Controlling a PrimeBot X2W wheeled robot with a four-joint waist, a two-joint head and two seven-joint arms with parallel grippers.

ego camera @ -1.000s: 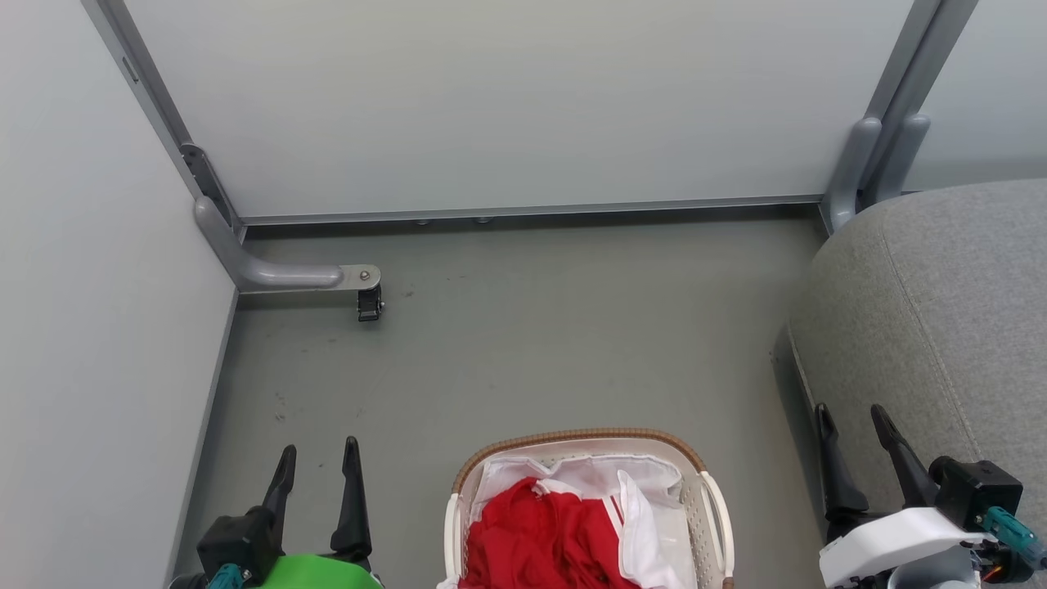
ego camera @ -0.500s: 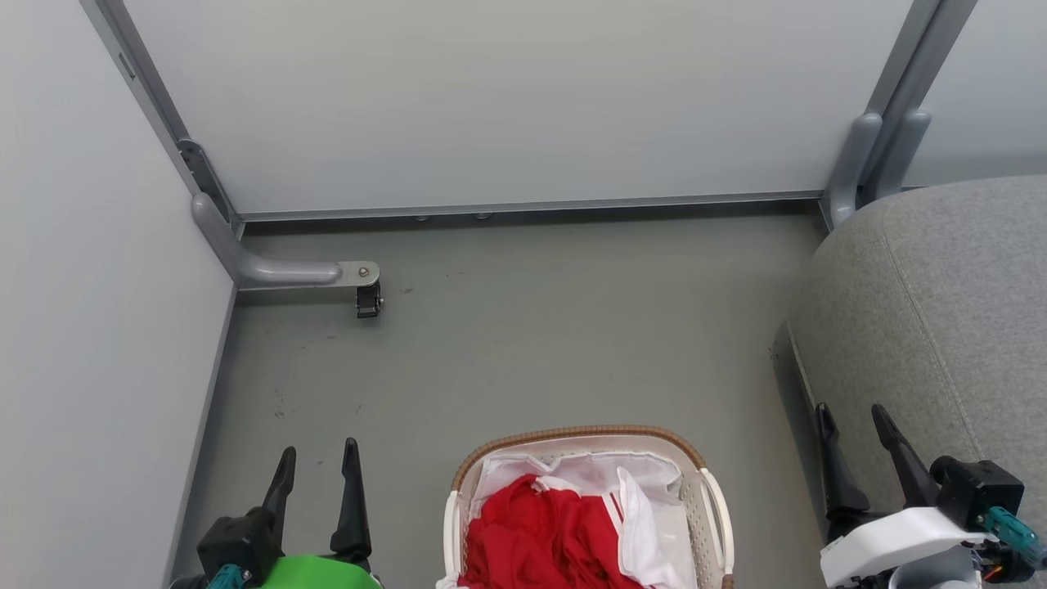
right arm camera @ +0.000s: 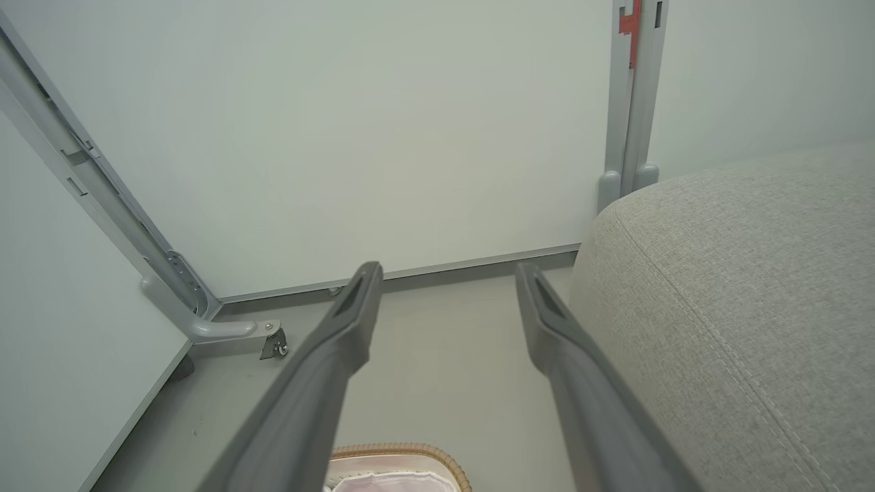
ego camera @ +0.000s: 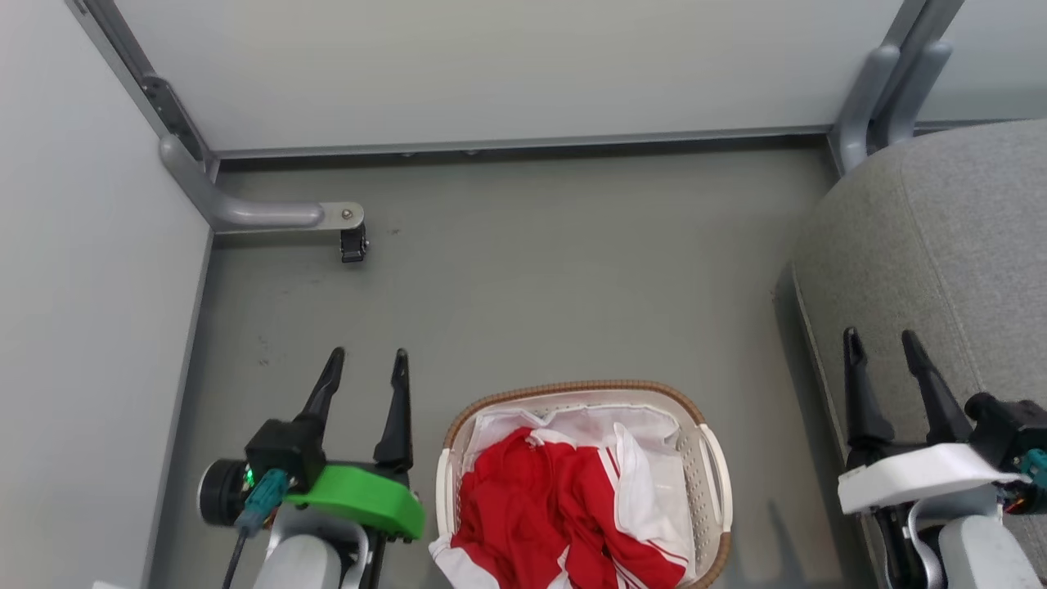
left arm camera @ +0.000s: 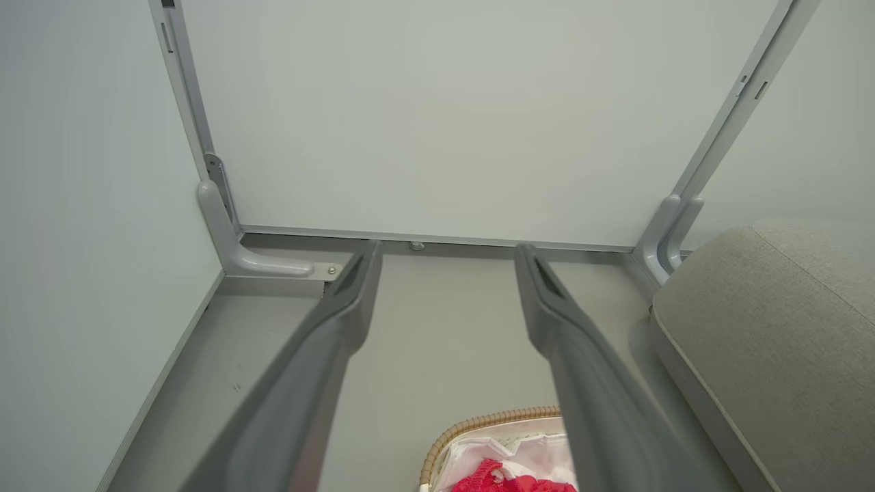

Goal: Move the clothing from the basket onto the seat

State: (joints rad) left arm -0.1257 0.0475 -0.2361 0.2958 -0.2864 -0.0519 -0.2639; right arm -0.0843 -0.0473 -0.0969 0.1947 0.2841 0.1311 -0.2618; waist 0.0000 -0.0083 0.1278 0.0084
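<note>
Clothing point(ego camera: 540, 507) heaped in basket point(ego camera: 713, 483) on the floor point(ego camera: 532, 286), btw both arms; seat point(ego camera: 941, 245) at floor's right edge. Soft, light, floppy, prob. drapes: pinch a raised red fold mid-heap. Left gripper point(ego camera: 368, 353) wide open, empty, just beside basket's left rim. Right gripper point(ego camera: 879, 333) wide, empty, by seat's edge.

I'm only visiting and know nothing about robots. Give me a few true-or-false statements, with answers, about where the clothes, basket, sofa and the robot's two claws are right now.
1. The red and white clothing lies inside the laundry basket. True.
2. The left gripper is clamped on a garment. False: it is open beside the basket, holding nothing.
3. The grey sofa seat is on the robot's right of the basket. True.
4. A jersey already lies on the seat. False: the visible part of the seat has no clothing on it.
5. The right gripper is open. True.
</note>
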